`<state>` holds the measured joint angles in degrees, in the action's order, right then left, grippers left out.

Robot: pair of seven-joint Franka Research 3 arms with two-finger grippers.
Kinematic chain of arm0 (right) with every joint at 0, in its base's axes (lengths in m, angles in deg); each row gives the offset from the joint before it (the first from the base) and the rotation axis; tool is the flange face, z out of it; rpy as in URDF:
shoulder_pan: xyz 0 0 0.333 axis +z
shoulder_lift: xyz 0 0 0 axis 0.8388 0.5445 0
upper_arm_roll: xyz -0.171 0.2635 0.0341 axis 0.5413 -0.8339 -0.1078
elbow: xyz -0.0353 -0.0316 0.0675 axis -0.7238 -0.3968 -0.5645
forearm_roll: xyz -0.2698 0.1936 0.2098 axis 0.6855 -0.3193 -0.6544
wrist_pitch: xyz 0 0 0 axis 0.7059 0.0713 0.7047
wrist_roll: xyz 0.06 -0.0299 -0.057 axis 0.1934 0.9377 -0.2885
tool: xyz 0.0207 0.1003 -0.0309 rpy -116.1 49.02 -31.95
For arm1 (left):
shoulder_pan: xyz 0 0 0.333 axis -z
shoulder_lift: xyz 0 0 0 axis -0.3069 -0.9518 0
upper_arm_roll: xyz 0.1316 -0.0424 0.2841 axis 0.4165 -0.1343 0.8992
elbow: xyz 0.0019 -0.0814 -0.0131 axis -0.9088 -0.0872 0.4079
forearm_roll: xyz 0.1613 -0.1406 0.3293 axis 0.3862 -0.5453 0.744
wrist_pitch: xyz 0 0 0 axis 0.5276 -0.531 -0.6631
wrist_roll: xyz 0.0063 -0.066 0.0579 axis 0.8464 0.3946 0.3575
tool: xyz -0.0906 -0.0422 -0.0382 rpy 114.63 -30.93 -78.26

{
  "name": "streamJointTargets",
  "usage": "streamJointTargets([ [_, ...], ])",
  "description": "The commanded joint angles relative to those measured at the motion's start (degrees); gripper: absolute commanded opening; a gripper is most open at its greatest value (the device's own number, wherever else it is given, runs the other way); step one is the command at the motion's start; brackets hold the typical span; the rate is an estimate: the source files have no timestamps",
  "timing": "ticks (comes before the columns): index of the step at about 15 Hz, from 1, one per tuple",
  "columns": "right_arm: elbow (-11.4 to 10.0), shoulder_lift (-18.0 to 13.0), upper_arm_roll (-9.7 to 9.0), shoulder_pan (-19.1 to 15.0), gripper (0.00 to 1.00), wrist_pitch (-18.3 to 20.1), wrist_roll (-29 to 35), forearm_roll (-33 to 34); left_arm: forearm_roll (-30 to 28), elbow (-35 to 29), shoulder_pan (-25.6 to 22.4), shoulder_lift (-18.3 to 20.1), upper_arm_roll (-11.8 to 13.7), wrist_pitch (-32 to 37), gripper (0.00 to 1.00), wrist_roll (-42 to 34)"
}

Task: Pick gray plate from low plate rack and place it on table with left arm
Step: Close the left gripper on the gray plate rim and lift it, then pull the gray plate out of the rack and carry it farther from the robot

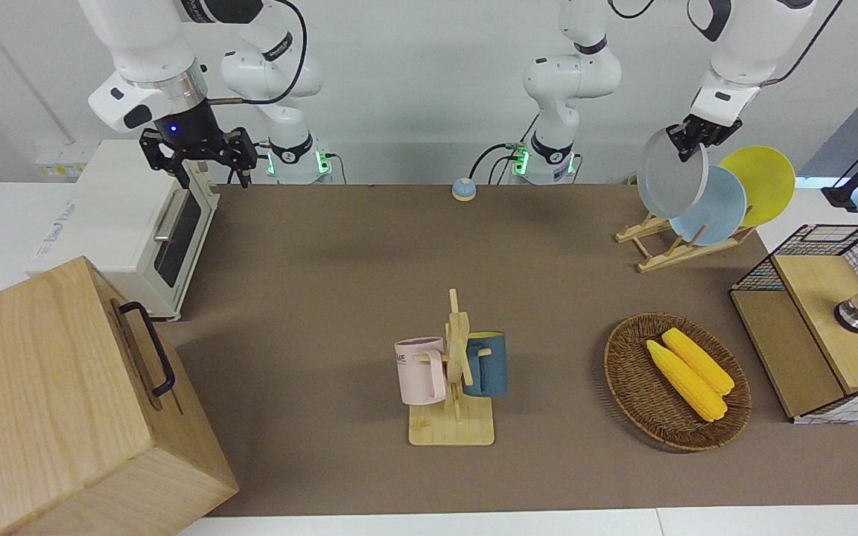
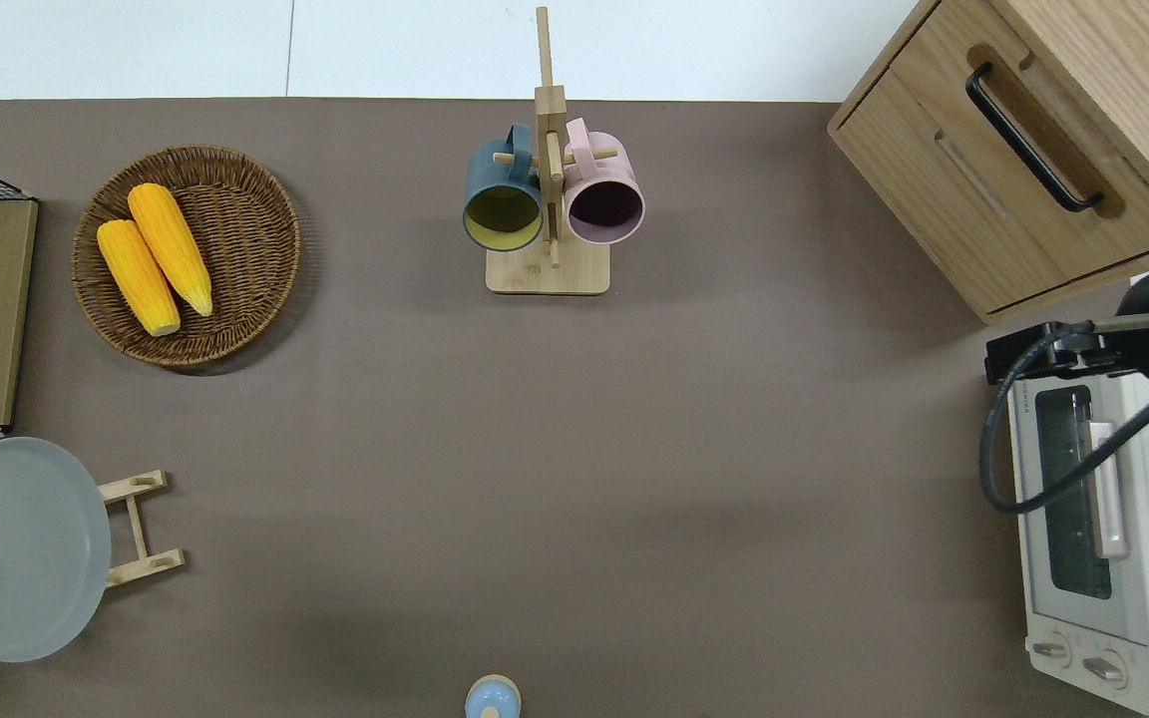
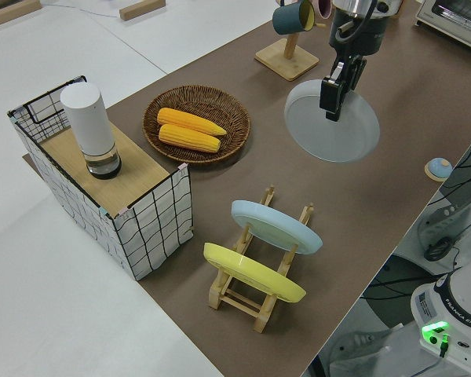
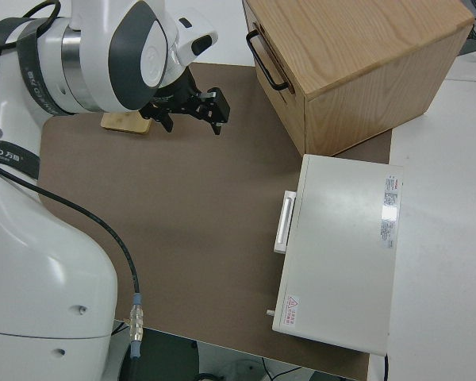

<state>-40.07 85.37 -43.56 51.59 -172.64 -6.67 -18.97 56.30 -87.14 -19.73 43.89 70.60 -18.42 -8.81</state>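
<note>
Brown table (image 1: 369, 246), rack (image 1: 678, 242) toward the left arm's end. Above that rack, clear of its slats: gray plate (image 1: 669, 177), tilted, face toward the table's middle, rim pinched at the top by the left claw (image 1: 690, 145). Right arm parked, claw (image 1: 198, 158) spread.

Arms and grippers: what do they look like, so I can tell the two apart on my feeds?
Both arms are white, jointed, with dark grey joint caps and black cables, and green lights at their bases. The left arm ends in a slim black two-finger left gripper. The right arm has a silver wrist ring, a blue light, and a wider black right gripper.
</note>
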Motion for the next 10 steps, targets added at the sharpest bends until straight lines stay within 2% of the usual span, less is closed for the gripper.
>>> streamJointTargets([
  [1,0.37,0.02,0.34,0.41,0.983,0.05,0.22,-0.15,-4.40,0.96,0.46,-0.01,-0.76,1.85,0.00,2.89],
  [2,0.37,0.02,0.34,0.41,0.983,0.05,0.22,-0.15,-8.78,0.87,0.28,-0.01,-0.07,2.64,0.00,2.98],
  [5,0.37,0.02,0.34,0.41,0.983,0.14,0.22,-0.15,-17.14,0.79,-0.51,-0.19,0.64,2.65,0.00,2.98],
  [6,0.37,0.02,0.34,0.41,0.983,0.05,0.22,-0.15,-20.31,0.52,-0.42,-0.45,1.78,2.65,0.00,2.80],
  [10,0.37,0.02,0.34,0.41,0.983,0.05,0.22,-0.15,-27.44,-0.97,-0.33,-2.03,3.63,2.30,0.00,0.79],
])
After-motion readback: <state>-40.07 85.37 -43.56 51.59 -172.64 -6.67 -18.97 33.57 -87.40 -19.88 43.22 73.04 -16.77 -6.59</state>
